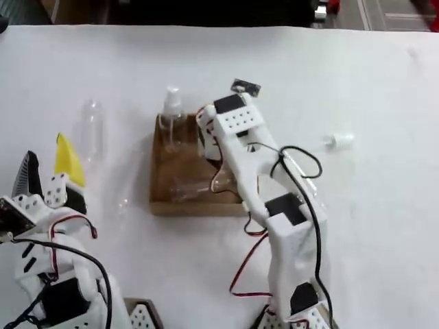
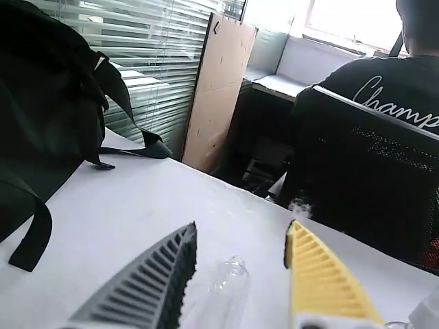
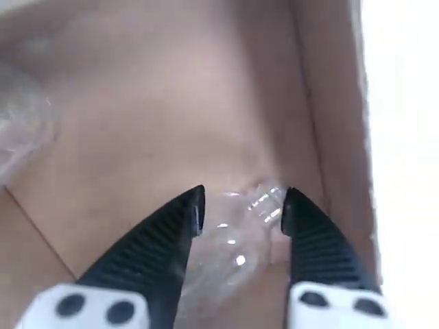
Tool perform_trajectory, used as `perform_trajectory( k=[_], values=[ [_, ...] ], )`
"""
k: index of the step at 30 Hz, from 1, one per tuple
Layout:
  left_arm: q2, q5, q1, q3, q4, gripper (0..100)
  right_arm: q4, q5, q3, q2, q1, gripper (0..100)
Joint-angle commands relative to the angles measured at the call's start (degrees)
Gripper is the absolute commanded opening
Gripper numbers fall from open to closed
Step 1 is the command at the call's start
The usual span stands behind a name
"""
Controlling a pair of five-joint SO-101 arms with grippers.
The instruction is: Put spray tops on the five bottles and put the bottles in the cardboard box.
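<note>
The cardboard box [image 1: 159, 200] sits mid-table. A clear bottle with a white spray top [image 1: 171, 113] stands at its far end, and another clear bottle [image 1: 192, 188] lies inside. My right gripper [image 3: 243, 195] is down in the box [image 3: 329, 103], its black fingers open over a clear bottle [image 3: 240, 250] whose threaded neck points away. At the near left, my left gripper [image 1: 46, 147] [image 2: 241, 229] is open, grey and yellow fingers apart with nothing between them. An uncapped clear bottle [image 1: 92, 127] [image 2: 226, 288] lies on the table just beyond it. A loose spray top [image 1: 339, 140] lies at the right.
The white table [image 1: 357, 82] has free room on its far side and right. The right arm's body [image 1: 267, 185] spans the box's right edge. A black bag [image 2: 48, 116] rests on the table's far left end, and a chair [image 2: 370, 171] stands past the edge.
</note>
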Motion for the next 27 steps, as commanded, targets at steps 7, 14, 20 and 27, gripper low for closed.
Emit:
perform_trajectory(
  k=[7, 14, 20, 27],
  values=[
    [-0.4, 0.4, 0.7, -0.4, -1.8, 20, 6.4, 6.3, -5.4, -5.9, 1.1, 21.7],
    [-0.4, 0.4, 0.7, -0.4, -1.8, 20, 7.6, 6.7, -5.5, -7.0, 0.7, 23.3],
    [-0.4, 0.4, 0.7, -0.4, -1.8, 20, 8.0, 6.2, -6.7, -6.3, 0.7, 23.3],
    [-0.4, 0.4, 0.7, -0.4, -1.8, 20, 5.4, 1.3, -6.6, -6.3, 0.7, 23.4]
  ],
)
